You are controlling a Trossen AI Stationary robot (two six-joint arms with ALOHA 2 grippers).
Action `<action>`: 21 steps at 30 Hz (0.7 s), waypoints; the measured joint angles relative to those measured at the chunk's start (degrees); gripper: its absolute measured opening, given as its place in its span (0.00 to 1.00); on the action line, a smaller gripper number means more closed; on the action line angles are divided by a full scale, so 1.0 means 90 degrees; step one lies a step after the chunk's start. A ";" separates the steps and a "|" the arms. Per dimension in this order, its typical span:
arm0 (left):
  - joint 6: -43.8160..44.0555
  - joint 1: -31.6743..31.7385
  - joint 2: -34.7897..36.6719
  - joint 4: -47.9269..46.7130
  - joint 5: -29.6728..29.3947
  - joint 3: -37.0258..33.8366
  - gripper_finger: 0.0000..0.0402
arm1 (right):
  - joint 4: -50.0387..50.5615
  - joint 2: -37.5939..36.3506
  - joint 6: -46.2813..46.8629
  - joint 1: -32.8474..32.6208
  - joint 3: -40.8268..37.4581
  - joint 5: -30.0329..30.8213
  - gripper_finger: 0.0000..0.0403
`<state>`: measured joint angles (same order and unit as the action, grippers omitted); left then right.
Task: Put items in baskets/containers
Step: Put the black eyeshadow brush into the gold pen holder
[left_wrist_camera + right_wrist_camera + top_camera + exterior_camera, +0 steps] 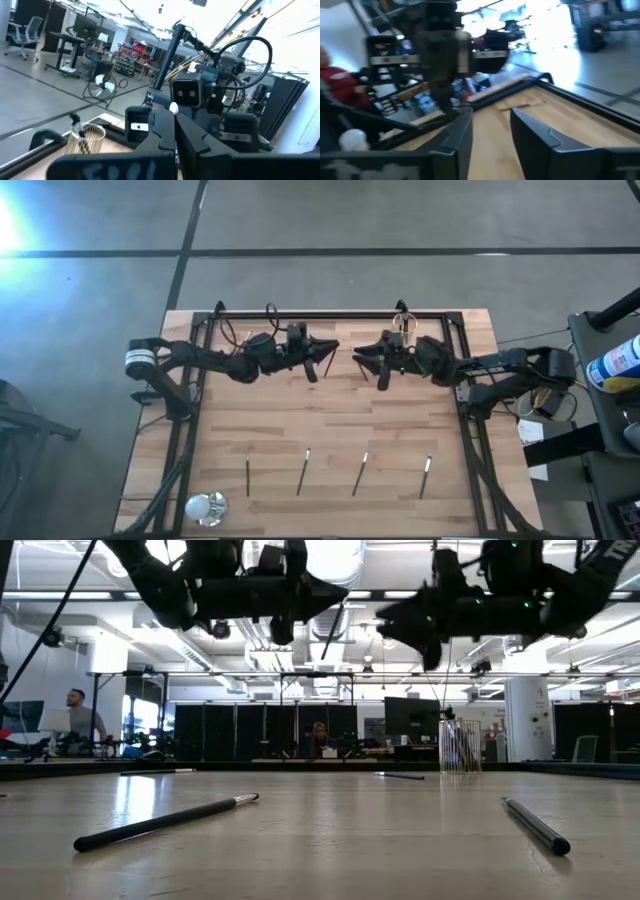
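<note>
**Overhead, table-level and wrist views of a wooden table [330, 420] with two arms.**

Near edge: four sticks lie flat in a row across the table, well apart from one another: the first stick [248, 477], second stick [303, 470], third stick [360, 473] and fourth stick [426, 476]. Each is dark with a pale tip, and none touches another. A white ball [205, 506] rests in the near left corner, beside the first stick but apart from it.

Mid-table, raised above the wood: the left gripper [330, 348] and the right gripper [362, 357] face each other tip to tip, close together but not touching. The left gripper's fingers [192, 137] are pressed together on a held stick [327, 366]. Its pale tip shows just above the clamped fingers in the left wrist view, and its dark shaft hangs slanted below the claw in the table-level view. The right gripper's fingers [535, 135] stand apart, with bare wood visible through the gap and nothing between them.

Far edge: a clear yellowish cup [404, 325] stands upright on the table just behind the right gripper, beside the black frame rail [330, 313]. It holds several dark sticks standing on end.

Beyond the table: a workshop room, with people seated at desks.
</note>
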<state>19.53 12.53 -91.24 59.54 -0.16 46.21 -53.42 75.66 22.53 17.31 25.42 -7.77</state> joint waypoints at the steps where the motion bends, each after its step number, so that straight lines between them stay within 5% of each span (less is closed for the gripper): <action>1: -0.0002 -0.0006 0.0000 0.0004 0.0014 0.0030 0.00 | -0.0038 0.0098 -0.0002 -0.0052 0.0146 -0.0047 0.36; 9: -0.0037 -0.0030 0.0002 -0.0002 0.0154 0.0189 0.00 | -0.0061 0.0589 -0.0066 -0.0144 0.0840 -0.0195 0.41; 21: -0.0090 -0.0036 0.0007 0.0008 0.0218 0.0239 0.00 | -0.0165 0.1080 -0.0462 -0.0144 0.1377 -0.0475 0.27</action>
<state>18.72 12.21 -91.18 59.61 1.80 48.36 -54.90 85.38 18.37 16.01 37.82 -12.04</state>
